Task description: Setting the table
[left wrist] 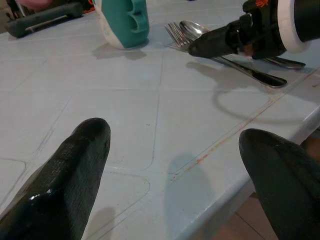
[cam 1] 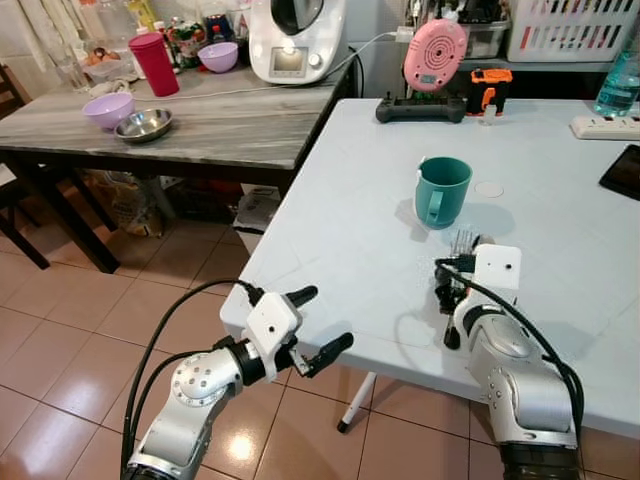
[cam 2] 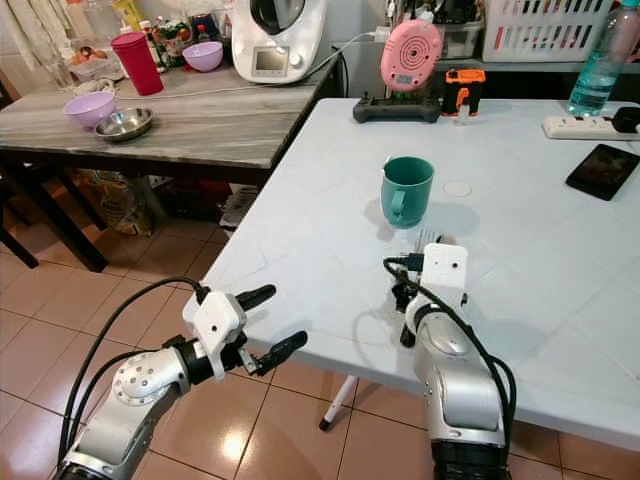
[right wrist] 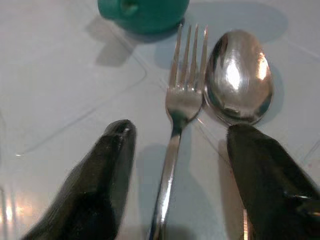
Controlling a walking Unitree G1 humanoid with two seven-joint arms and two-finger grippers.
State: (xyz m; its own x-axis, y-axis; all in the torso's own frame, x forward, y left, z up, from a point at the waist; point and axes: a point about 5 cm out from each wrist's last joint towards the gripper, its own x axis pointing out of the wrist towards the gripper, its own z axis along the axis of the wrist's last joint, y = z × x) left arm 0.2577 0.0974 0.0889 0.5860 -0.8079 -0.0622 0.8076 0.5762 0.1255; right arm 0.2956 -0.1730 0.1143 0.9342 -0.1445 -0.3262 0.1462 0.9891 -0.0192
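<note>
- My right gripper (right wrist: 177, 165) is low over the table (cam 1: 340, 230), fingers wide apart, holding nothing.
- The fork (right wrist: 179, 105) lies between them, the spoon (right wrist: 239, 75) just beside.
- The cup (cam 1: 441, 191) stands just past them.
- My left gripper (cam 1: 318, 322) hangs open and empty at the table's edge.

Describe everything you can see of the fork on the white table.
The fork is shiny silver metal with four tines and a slim handle. It lies flat on the white table, tines pointing toward the teal mug without touching it. A spoon lies close beside it, facing the same way. The right end effector hangs open above it, one black finger on either side of the handle, not gripping it.
</note>
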